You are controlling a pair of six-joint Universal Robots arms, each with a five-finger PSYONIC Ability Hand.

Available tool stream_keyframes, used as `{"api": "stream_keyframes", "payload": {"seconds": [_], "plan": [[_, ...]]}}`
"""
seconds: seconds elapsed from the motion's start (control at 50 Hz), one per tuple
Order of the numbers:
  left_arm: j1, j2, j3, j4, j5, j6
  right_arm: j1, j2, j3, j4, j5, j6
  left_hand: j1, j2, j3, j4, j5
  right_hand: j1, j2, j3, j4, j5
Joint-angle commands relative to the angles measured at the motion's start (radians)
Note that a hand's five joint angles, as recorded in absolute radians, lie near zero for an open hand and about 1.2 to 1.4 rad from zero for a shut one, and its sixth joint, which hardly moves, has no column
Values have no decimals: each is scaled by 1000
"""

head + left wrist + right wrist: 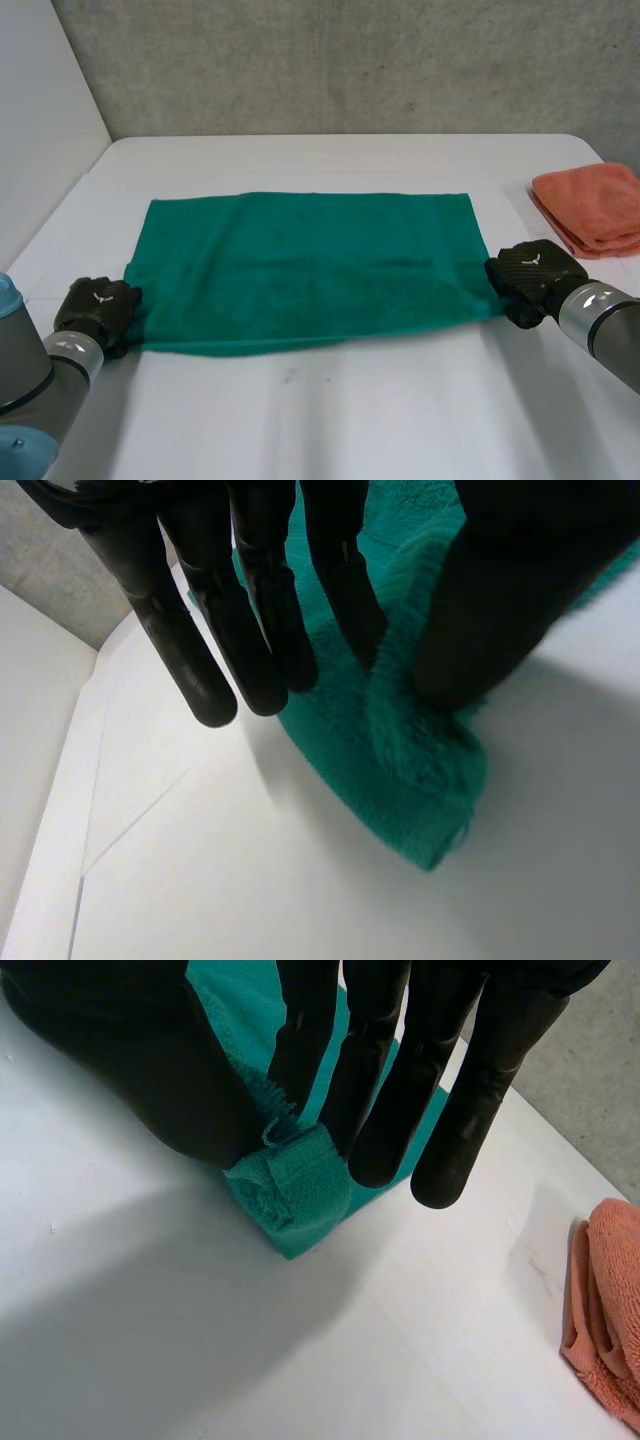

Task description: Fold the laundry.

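Two near corners of the green towel (pixel 310 265), flat on the worktop (pixel 330 420) near the orange cloth (pixel 595 210), are pinched by the left hand (pixel 98 310) and the right hand (pixel 530 275), probably a good hold for such soft, light fabric.

The orange towel (pixel 590 208) is cut off by the head view's edge. The green towel's (pixel 310 265) near corners are partly covered.

A white table (pixel 330 420) stands against a grey concrete wall (pixel 350 60), with a plain white panel (pixel 40 120) along its left side. A folded orange cloth (pixel 592 208) lies at the table's right edge, toward the far corner.
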State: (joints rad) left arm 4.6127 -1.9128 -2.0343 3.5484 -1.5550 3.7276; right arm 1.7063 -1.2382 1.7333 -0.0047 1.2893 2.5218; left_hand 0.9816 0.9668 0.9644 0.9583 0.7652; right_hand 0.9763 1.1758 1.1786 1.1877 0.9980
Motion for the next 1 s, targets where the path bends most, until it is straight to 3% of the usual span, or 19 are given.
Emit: {"api": "stream_keyframes", "payload": {"seconds": [0.02, 0.2, 0.32, 0.46, 0.52, 0.68, 0.8, 1.0], "plan": [[2, 0, 16, -5, 4, 0, 1, -1, -1, 0, -4, 0, 415, 429, 432, 438, 457, 420, 220, 218, 209, 224], [20, 107, 12, -107, 7, 1, -1, -12, -21, 95, -2, -52, 415, 429, 432, 438, 457, 420, 220, 218, 209, 224], [17, 213, 2, -308, 35, 27, -33, -61, -32, 455, 1, -338, 415, 429, 432, 438, 457, 420, 220, 218, 209, 224], [26, 313, -60, -517, 78, 293, -105, -148, 8, 670, 7, -560, 415, 429, 432, 438, 457, 420, 220, 218, 209, 224], [18, 330, -64, -549, 76, 350, -120, -170, 5, 670, 7, -574, 415, 429, 432, 438, 457, 420, 220, 218, 209, 224], [0, 281, 67, -487, 75, 339, -113, -140, -60, 570, -4, -490, 415, 429, 432, 438, 457, 420, 220, 218, 209, 224], [-113, 51, 306, -398, 44, 246, -65, 25, -202, 384, 42, -338, 415, 429, 432, 438, 457, 420, 220, 218, 209, 224], [-181, -285, 695, -369, -94, 181, 76, 256, -460, 192, 205, -296, 415, 429, 432, 438, 457, 420, 220, 218, 209, 224]]}}
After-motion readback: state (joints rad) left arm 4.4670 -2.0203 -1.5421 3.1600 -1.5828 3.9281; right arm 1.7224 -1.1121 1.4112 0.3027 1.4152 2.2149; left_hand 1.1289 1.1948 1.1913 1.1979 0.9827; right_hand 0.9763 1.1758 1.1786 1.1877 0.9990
